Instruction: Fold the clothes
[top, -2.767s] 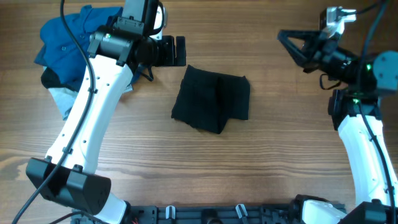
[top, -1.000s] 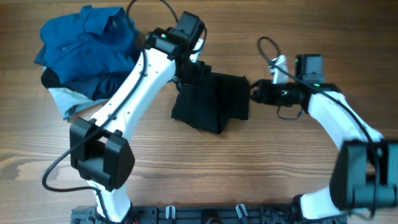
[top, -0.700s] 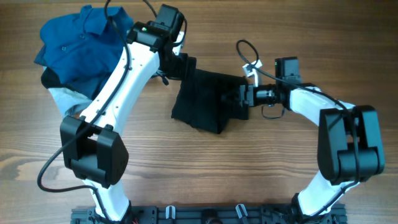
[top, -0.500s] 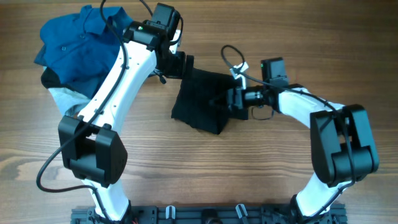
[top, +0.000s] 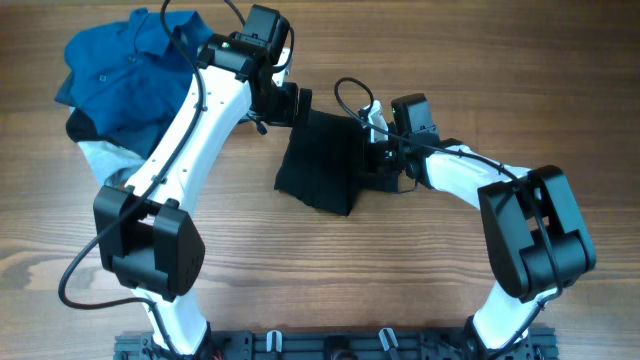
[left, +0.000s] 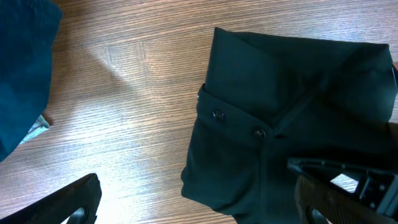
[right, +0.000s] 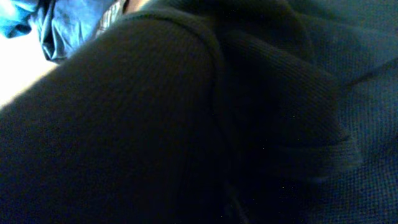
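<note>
**Overhead view**
- Black shirt (top: 320, 165): you find it folded into a rough block near the middle of the desk (top: 300, 270). The right arm covers its right part.
- Left tool (top: 293, 103): it hangs at the shirt's upper left corner, just beside the cloth. From here you cannot tell whether it touches.
- Right tool (top: 372, 160): it sits at the shirt's right edge, black against black. You cannot make out its fingers, nor say whether they are clenched or released.
- Blue polo shirt (top: 130, 65): it is heaped at the upper left of the picture, and the left arm crosses part of it.
- Pale grey-blue garment (top: 100, 158): it peeps out below the polo and is mostly hidden.

**Left wrist view**
- The black shirt fills the right half and is cut off by the right and lower edges.
- A folded band crosses it, carrying two tiny buttons (left: 218, 114).
- The left tool's fingers (left: 78, 200) show only as tips in the two lower corners. They stand wide apart, released and gripping nothing.
- The tip in the right corner overlaps the cloth, but contact is unclear.
- Dark blue cloth (left: 18, 74) runs off the left edge.

**Right wrist view**
- Black knit fabric fills nearly all of it, close and dim, in soft rolls.
- The right tool's fingers are hidden behind it.
- A strip of blue fabric (right: 56, 28) shows at the upper left corner, too blurred for you to name.
</note>
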